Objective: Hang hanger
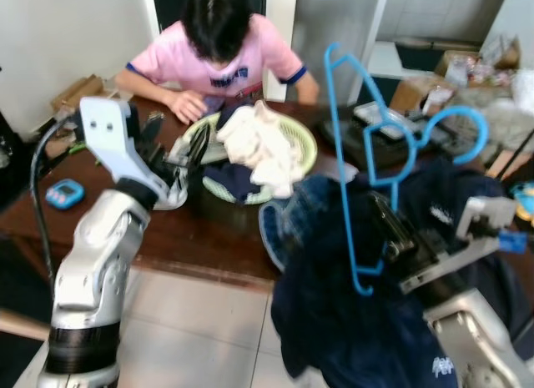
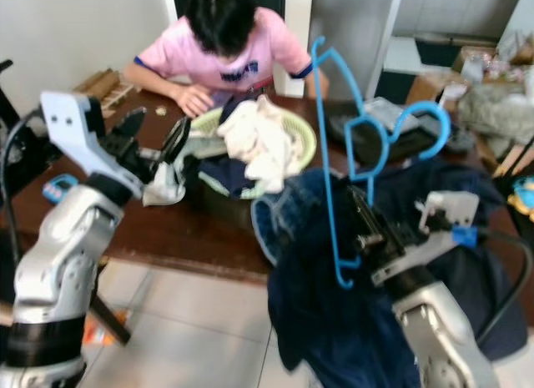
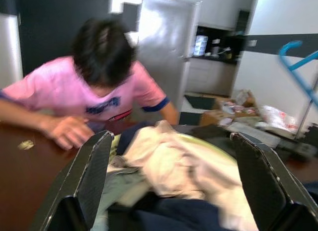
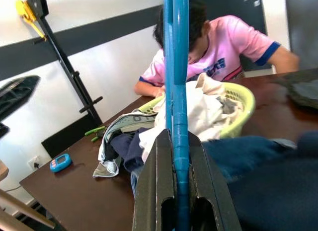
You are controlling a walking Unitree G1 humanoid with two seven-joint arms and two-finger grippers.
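Dark brown table (image 1: 179, 238) runs across the room, with a person (image 1: 219, 50) in a pink shirt bent over its far side. On it sits a green basket (image 1: 304, 154) heaped with cream and navy clothes (image 1: 259, 146); a small blue timer (image 1: 64, 194) lies near the table's left end.

The right gripper (image 4: 175, 156) is clenched on the blue hanger (image 1: 367, 167), its two fingers pressed against the hanger's lower bar (seen edge-on from the wrist). The hanger stands upright above the table's near edge, hook pointing right, with a navy garment (image 1: 350, 304) draped below it under the right arm.

The left gripper (image 3: 171, 186) hovers at the basket's left rim, fingers spread wide, nothing between them.
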